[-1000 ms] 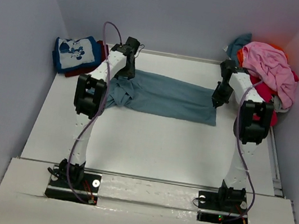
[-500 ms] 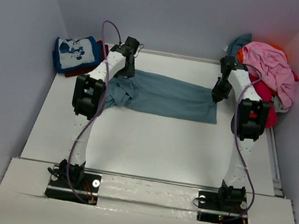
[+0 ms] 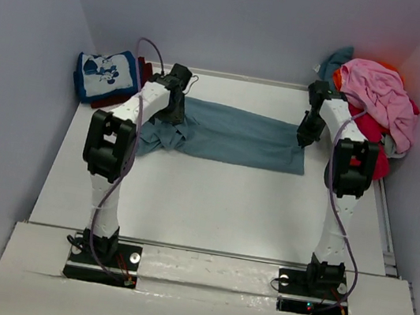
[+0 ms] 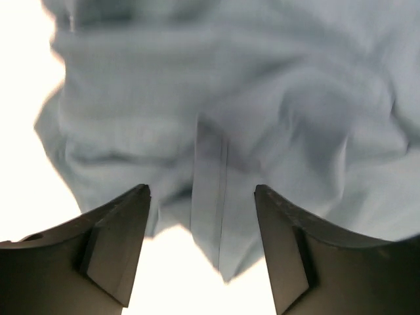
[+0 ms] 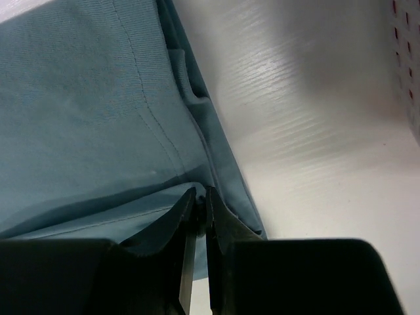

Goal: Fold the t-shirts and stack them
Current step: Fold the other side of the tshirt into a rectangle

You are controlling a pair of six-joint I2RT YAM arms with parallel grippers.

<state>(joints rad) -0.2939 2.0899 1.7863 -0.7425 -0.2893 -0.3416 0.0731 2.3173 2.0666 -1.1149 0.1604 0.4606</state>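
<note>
Between the parted fingers of the left claw (image 4: pixel 200 190), the slate-blue t-shirt (image 4: pixel 262 98) is lying bunched, while the right claw (image 5: pixel 200 193) is clamping its far hem. Left is probably needing a deep bite before both stretch it flat.

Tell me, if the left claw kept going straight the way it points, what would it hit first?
Most likely the slate-blue t-shirt: its bunched end lies right ahead of the left gripper, between the open jaws. The wrist view does not show clearly how far off it is.
</note>
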